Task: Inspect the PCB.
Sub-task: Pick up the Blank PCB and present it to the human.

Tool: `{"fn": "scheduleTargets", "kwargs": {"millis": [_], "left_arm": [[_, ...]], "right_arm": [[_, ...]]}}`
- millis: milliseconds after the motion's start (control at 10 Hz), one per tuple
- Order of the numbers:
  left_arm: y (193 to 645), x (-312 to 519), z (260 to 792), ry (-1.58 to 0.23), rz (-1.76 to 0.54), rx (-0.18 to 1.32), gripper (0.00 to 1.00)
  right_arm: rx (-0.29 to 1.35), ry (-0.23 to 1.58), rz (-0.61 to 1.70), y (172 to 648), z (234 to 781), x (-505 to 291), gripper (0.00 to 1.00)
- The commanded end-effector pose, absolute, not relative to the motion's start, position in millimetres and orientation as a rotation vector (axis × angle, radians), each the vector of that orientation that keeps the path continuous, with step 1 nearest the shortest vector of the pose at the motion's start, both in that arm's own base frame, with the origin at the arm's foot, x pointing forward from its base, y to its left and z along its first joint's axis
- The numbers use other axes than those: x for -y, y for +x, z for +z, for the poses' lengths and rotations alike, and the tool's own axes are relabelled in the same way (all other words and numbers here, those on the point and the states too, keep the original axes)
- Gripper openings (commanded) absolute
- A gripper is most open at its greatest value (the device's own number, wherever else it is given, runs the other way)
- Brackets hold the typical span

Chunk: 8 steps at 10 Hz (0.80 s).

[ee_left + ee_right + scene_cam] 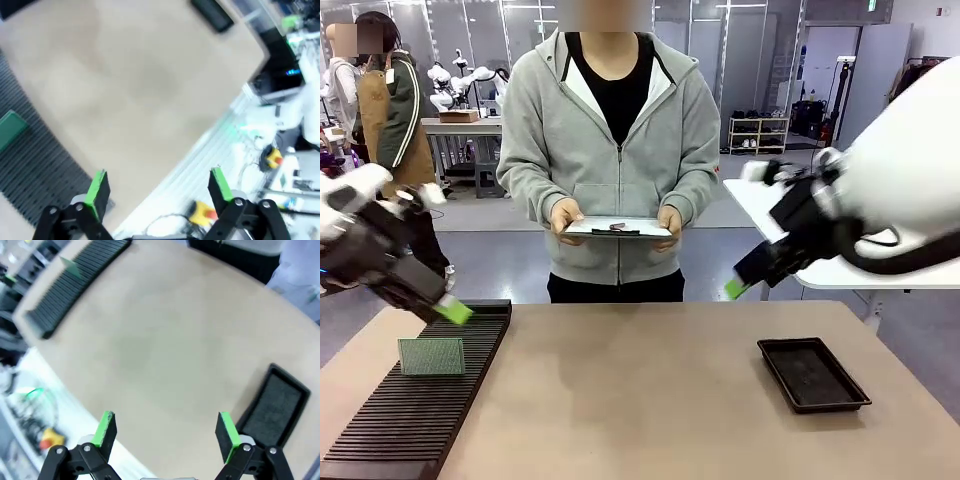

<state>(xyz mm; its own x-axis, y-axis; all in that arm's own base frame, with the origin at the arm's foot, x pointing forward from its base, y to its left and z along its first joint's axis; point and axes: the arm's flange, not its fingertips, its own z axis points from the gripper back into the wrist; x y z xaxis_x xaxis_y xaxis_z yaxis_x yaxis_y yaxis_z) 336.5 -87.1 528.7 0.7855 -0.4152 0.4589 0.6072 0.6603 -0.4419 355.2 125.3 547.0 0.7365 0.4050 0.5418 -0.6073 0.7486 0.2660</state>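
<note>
Workshop interior, front view: metal shelving and other benches stand behind a pale beige table (640, 400) with a smooth matt top.

Lower left of the frame: a long black rack (390, 430) of fine parallel slots, ribbed and matt, runs diagonally down to the bottom edge. The PCB (431, 356), a thin, oblong green board with a finely dotted face, stands upright on edge in the rack's slots, in its farther half.

Lower right: a shallow black rectangular tray (812, 373) with a raised rim lies flat, well apart from the rack.

Centre, beyond the table's far edge: a person (620, 130) in a grey zip hoodie over a black top. Both hands (563, 215) hold a flat grey clipboard (617, 227) level at waist height.

Left gripper (159, 189): the jaws are spread wide, with nothing between the green pads. In the front view it hangs over the rack's far end, just above and right of the PCB, not touching it.

Right gripper (166, 430): the jaws are likewise spread wide and hold nothing. In the front view it sits at middle right, raised clear of the table, above and left of the tray.

Both wrist views are motion-blurred.
</note>
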Motion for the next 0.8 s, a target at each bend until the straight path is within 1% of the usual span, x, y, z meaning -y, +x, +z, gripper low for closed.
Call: {"fn": "scheduleTargets", "kwargs": {"millis": [0,100,200,400,500,700], "left_arm": [[340,25,533,-0.838,-0.592,0.28,1.0],[338,-10,532,-0.914,-0.599,0.382,1.0],[327,-50,527,-1.025,-0.613,0.458,1.0],[325,-112,509,-1.19,-0.506,0.556,1.0],[325,-134,500,-1.235,-0.456,0.594,1.0],[326,-163,484,-1.251,-0.399,0.636,1.0]], "right_arm": [[0.375,0.715,0.465,357,557,-67,1.0],[0.349,0.845,0.403,359,552,-35,1.0],[0.293,0.951,0.301,358,535,-1,1.0],[0.315,1.107,0.203,360,512,50,1.0],[0.307,1.161,0.163,357,499,72,1.0],[0.327,1.273,0.104,345,476,110,1.0]]}}
